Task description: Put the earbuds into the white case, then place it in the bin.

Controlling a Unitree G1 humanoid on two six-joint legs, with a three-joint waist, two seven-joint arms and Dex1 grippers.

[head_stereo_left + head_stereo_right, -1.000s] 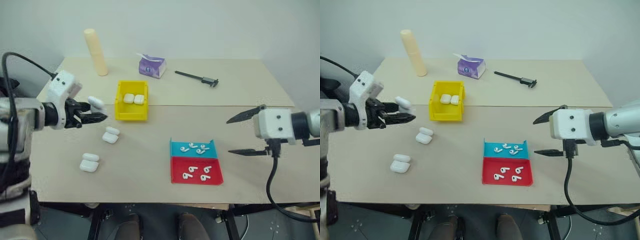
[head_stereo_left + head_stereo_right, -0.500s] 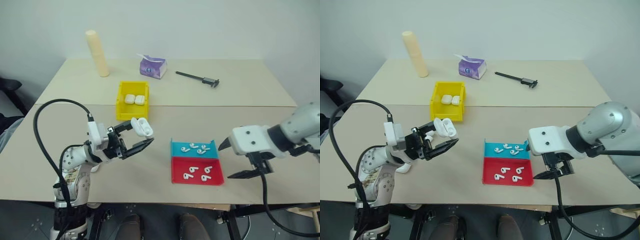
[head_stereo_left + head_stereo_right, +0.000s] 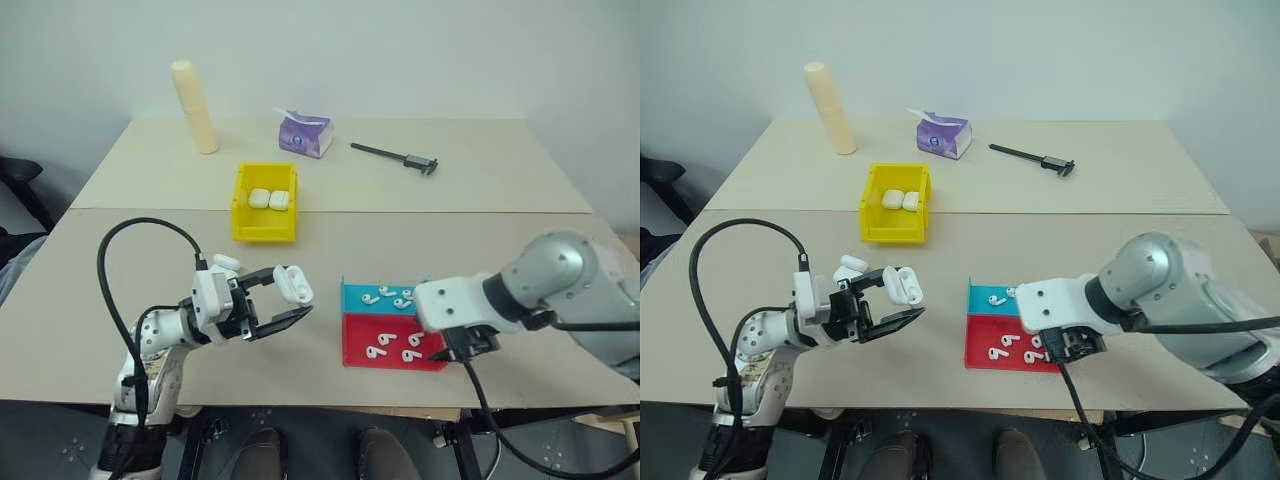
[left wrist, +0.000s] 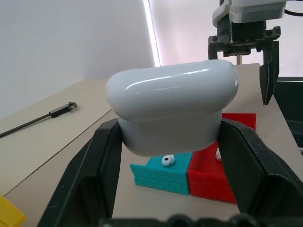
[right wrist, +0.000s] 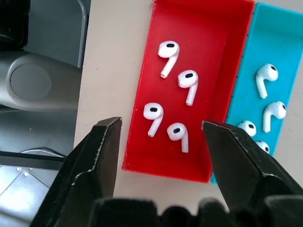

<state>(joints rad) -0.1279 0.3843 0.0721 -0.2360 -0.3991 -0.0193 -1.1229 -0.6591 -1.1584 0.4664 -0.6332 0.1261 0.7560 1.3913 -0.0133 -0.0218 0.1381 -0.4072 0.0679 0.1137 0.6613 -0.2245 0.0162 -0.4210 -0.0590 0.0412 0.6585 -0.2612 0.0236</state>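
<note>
White case (image 4: 173, 111) was clamped in the left gripper (image 3: 281, 305) above the middle of the desk, no earbuds (image 5: 171, 116) loaded yet; right gripper (image 5: 161, 142) hung part-open over the red tray (image 5: 138, 94), yellow bin (image 3: 264, 231) drop pending.

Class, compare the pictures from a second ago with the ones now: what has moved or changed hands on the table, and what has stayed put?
The left gripper, still shut on the white case, carried it from beside the yellow bin toward the trays. The right gripper swung in from the table's right edge and now hangs, fingers open, over the earbuds in the red tray. The bin, both trays and their earbuds stayed where they were.
</note>
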